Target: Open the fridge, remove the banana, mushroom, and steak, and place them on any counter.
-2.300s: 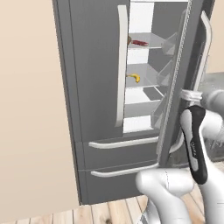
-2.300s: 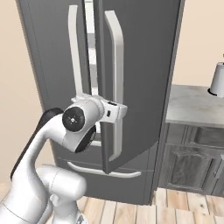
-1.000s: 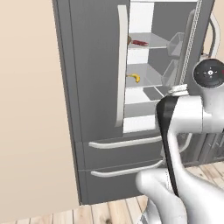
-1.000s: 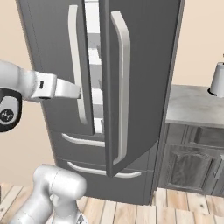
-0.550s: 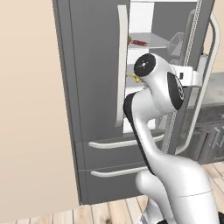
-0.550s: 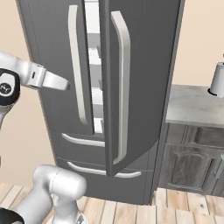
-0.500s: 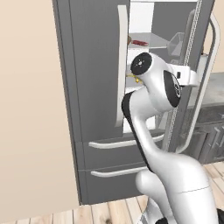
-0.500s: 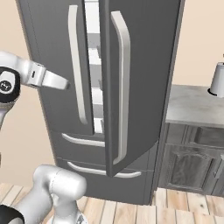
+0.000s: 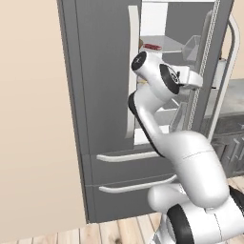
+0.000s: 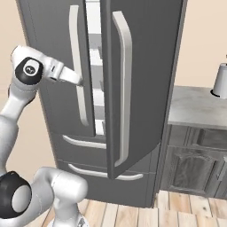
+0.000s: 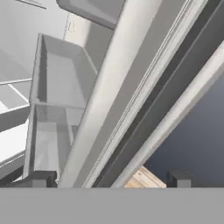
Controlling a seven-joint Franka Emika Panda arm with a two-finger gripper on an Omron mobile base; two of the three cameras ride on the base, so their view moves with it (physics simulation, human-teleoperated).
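- Dark grey fridge [image 9: 102, 95] stands with its right door [image 10: 142, 84] swung partly out, leaving a narrow gap onto white shelves between the two doors.
- Arm's elbow bends up before that gap, the hand [image 10: 66, 74] reaching toward the open right door's edge.
- Jaws [image 11: 109, 179] spread wide, grasping nothing, aimed along the open door's edge beside its door bins [image 11: 57, 100].
- Steak [image 9: 152, 46] lies on an upper fridge shelf, above the arm.
- Grey marbled countertop [image 10: 199, 106] sits right of the fridge, carrying a pale canister [image 10: 219, 80].
- No legible writing.
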